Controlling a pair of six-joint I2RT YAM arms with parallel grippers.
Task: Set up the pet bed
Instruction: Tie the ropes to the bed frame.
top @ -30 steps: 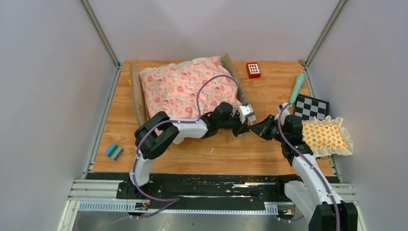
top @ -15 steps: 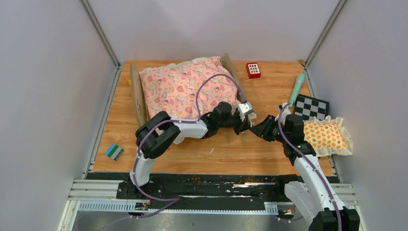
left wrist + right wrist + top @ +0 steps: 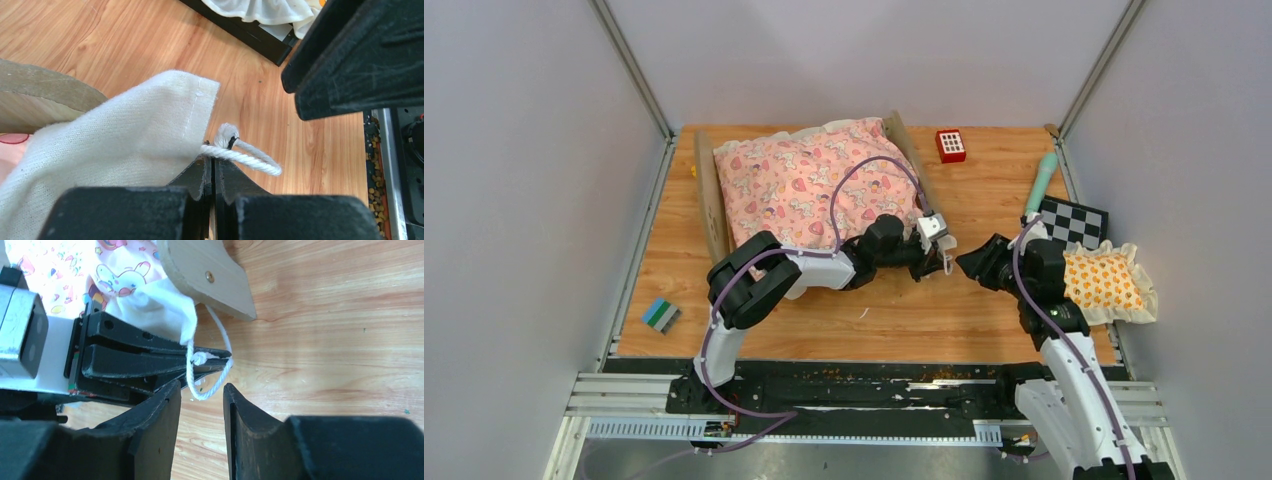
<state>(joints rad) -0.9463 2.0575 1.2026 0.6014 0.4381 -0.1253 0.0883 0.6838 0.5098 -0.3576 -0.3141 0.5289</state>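
The pet bed lies at the back of the table, its pink quilt spread over the light-wood frame. At the bed's near right corner my left gripper is shut on the quilt's white corner, right where a white cord loop is knotted on. A wooden frame end sits just above it. My right gripper faces it, open; the cord loop hangs down between its fingertips, untouched by either.
An orange-patterned frilled pillow lies at the right edge beside a checkerboard card and a teal stick. A red block sits at the back. A blue-green block is at the front left.
My right gripper has opened, let go of the cord loop and drawn back slightly to the right. The left gripper has kept its hold in place.
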